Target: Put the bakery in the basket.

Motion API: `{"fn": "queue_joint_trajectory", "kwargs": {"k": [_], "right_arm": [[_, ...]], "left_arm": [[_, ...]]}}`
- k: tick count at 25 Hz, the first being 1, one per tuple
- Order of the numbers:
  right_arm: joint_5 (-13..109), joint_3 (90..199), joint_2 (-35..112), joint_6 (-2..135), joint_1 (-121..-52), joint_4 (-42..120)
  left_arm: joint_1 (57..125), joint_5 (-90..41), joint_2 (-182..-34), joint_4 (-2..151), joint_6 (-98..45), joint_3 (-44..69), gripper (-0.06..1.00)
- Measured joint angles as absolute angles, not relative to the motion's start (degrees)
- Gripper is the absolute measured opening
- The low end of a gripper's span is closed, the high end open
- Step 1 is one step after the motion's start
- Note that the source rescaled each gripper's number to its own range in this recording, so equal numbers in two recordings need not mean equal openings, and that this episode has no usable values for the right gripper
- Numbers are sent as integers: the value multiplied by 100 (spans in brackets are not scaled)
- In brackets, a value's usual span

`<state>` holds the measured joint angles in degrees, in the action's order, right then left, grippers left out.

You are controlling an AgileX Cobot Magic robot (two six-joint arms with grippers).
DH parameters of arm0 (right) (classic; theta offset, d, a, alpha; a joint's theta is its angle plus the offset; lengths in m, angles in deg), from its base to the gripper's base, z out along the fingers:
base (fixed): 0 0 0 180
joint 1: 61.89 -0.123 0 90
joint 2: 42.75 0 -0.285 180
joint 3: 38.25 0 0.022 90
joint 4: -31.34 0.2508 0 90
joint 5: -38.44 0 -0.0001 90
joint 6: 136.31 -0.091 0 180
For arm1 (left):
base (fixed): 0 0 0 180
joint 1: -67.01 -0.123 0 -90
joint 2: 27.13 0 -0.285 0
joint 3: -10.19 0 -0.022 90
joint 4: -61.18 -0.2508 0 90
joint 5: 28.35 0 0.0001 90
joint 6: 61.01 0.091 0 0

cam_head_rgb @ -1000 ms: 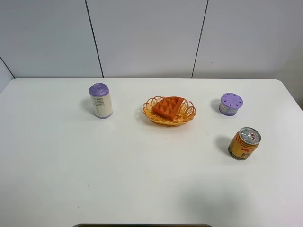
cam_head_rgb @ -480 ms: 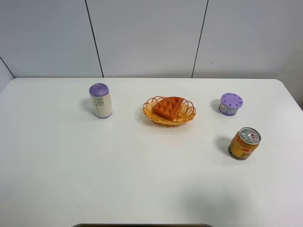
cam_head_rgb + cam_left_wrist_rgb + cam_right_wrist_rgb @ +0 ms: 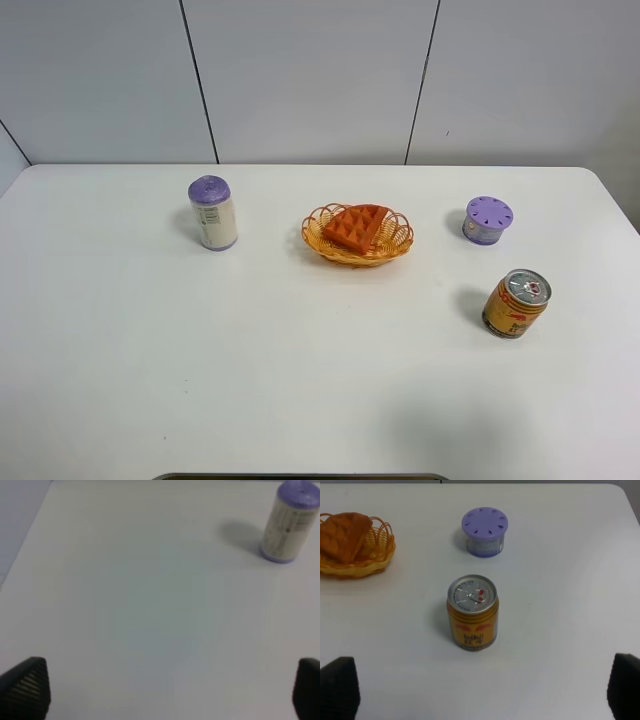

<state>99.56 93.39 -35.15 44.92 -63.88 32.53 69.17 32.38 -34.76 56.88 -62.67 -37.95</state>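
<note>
The bakery is lying inside the basket, left of the gold can. The left gripper is holding its fingers wide apart and the right gripper is shut, both empty.

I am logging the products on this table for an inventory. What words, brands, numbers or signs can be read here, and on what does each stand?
"RedBull": on the front of the gold can, below its red emblem.
Bottle with the purple cap: its pale label carries lines of print, too small and blurred to read in either view.
Small purple-lidded container: its side band shows only blurred marks, unreadable.
Waffle and basket: no text.
</note>
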Motion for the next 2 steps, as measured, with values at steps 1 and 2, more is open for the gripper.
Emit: {"fn": "queue_joint_trajectory", "kwargs": {"k": [1,2], "right_arm": [[9956,9339,-3515,4492,-6388,3253],[9956,9339,-3515,4492,-6388,3253]], "left_arm": [[6902,3238,-3476,5688,-6267,-3795,100],[6898,3238,-3476,5688,-6267,-3795,100]]}}
